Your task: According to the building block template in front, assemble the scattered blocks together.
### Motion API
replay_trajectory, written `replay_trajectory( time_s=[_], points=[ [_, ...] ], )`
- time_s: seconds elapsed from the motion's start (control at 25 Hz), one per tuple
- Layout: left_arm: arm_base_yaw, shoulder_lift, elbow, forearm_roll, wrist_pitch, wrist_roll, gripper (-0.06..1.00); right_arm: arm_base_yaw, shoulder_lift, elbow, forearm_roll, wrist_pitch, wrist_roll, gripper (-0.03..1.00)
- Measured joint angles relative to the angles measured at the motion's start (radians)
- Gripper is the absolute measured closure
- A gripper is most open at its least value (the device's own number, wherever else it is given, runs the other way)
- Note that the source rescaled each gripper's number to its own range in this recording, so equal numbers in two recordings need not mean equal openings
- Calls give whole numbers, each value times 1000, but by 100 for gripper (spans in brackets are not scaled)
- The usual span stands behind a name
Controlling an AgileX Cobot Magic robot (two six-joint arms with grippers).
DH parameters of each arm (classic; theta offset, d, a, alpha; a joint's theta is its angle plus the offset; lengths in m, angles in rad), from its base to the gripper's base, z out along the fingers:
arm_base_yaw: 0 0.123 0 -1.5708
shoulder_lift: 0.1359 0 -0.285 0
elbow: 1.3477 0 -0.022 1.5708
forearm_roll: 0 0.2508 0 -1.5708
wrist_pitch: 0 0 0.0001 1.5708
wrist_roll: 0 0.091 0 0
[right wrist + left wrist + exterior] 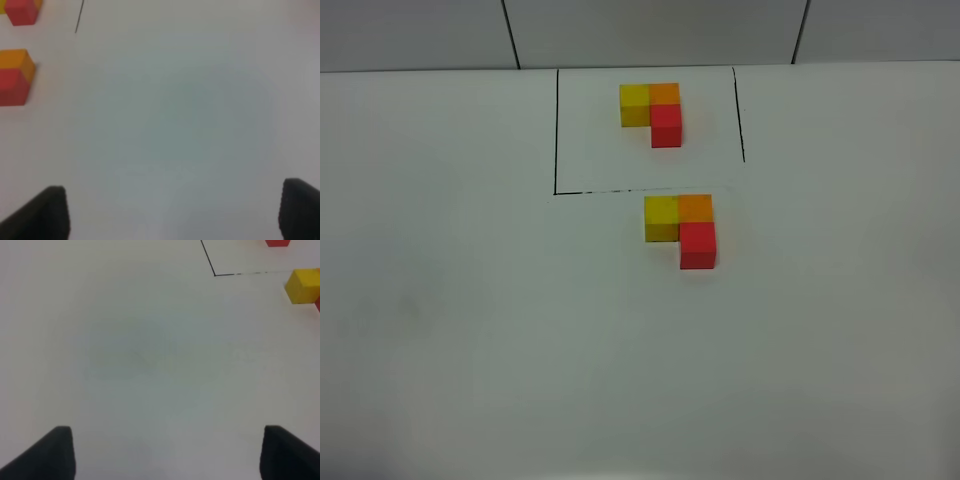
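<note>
Red cube (698,246) nearest, touching orange (695,208) and yellow (661,217) mid-bench: light, rigid, matte; pinch flat opposite sides. Both arms' fingers (57,452) (47,212) spread apart, empty.

Plain white table (470,330), grey panelled wall (650,30) with dark seams behind it.

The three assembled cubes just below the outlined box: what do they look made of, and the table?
The yellow cube, orange cube and red cube look like painted wood or hard plastic: matte, glare-free faces, crisp edges. Which one, I cannot tell. The white table looks smooth, laminate-like, with a faint sheen.
</note>
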Motion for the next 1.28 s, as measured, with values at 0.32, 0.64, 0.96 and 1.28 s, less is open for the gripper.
replay_trajectory(
  time_s=[0.32, 0.64, 0.96, 1.28],
  points=[
    [0, 0, 0, 0, 0, 0, 25, 0, 0, 0, 7, 0, -23, 18],
    [0, 0, 0, 0, 0, 0, 25, 0, 0, 0, 11, 1, -29, 18],
    [0, 0, 0, 0, 0, 0, 25, 0, 0, 0, 11, 1, -29, 18],
    [0, 0, 0, 0, 0, 0, 25, 0, 0, 0, 11, 1, -30, 18]
  ],
)
